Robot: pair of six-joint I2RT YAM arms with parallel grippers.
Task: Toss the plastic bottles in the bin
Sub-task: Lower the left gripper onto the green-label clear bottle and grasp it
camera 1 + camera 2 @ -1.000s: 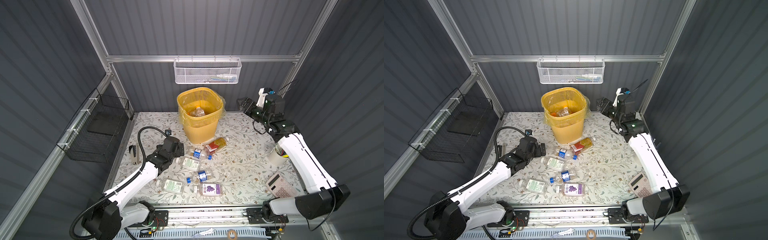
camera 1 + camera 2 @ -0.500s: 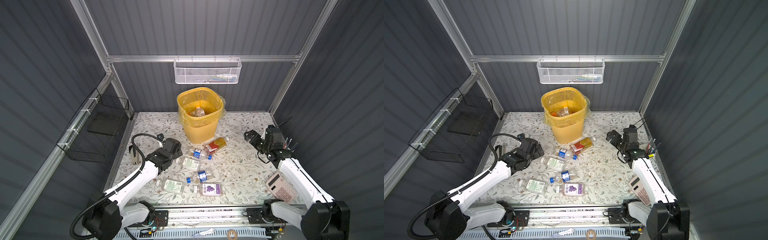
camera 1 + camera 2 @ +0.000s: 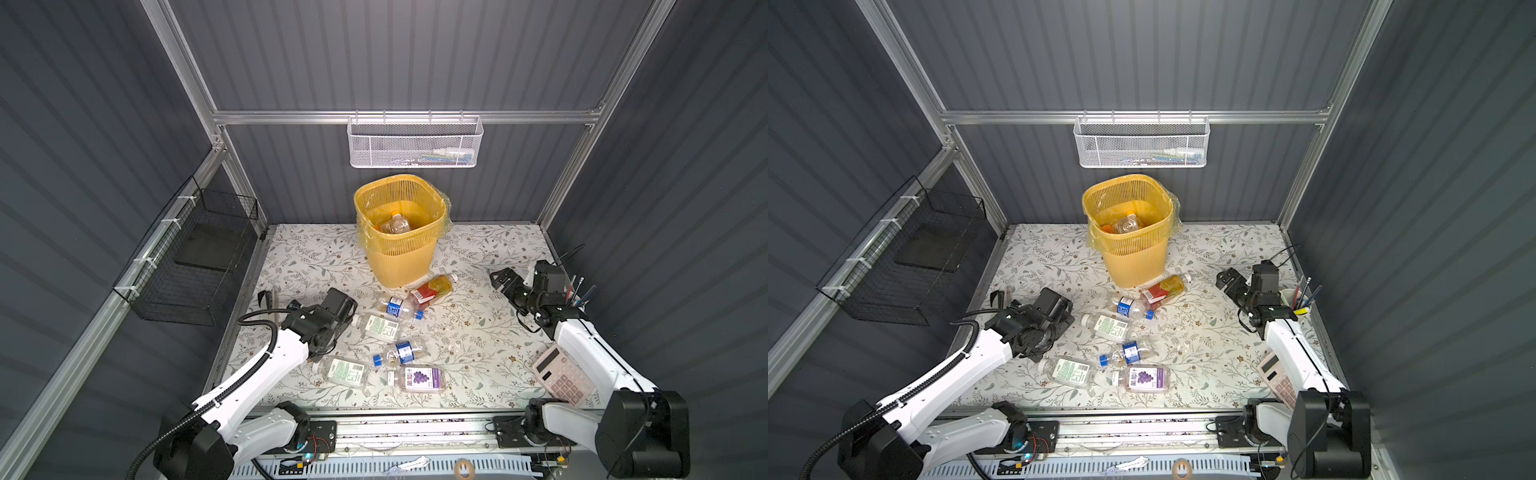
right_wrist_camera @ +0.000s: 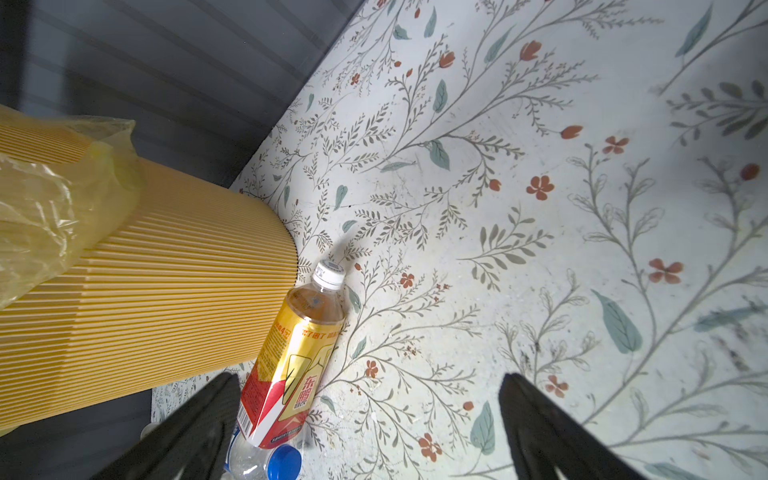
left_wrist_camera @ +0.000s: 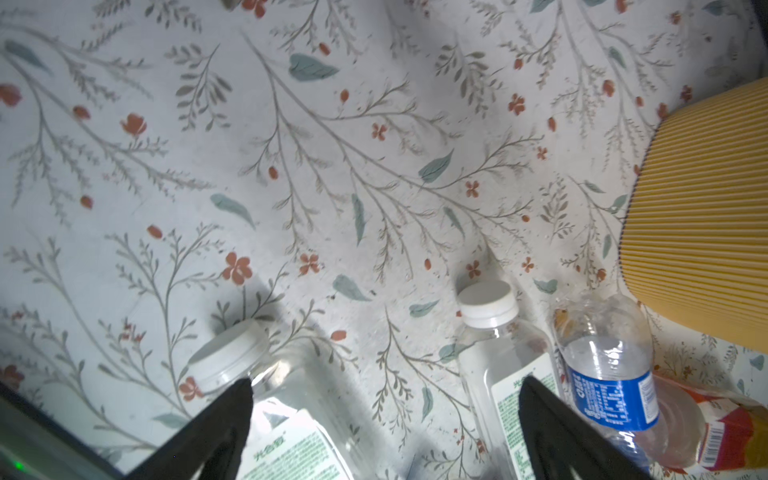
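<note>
6 small clear plastic bottles (image 3: 376, 328) lie on the flowery table cloth (image 3: 478, 332) in front of the tall yellow plastic bin (image 3: 401, 259). A red and yellow bottle (image 3: 432, 287) lies just beside the bin's foot. At least 1 more bottle (image 3: 398, 225) sits inside the bin. The left gripper (image 5: 384, 386) hangs wide apart and empty over 2 green and white bottles (image 5: 503, 374). The right gripper (image 4: 370, 376) is wide apart and empty too, near the red and yellow bottle.

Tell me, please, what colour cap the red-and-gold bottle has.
White cap, clearest in the right wrist view.
</note>
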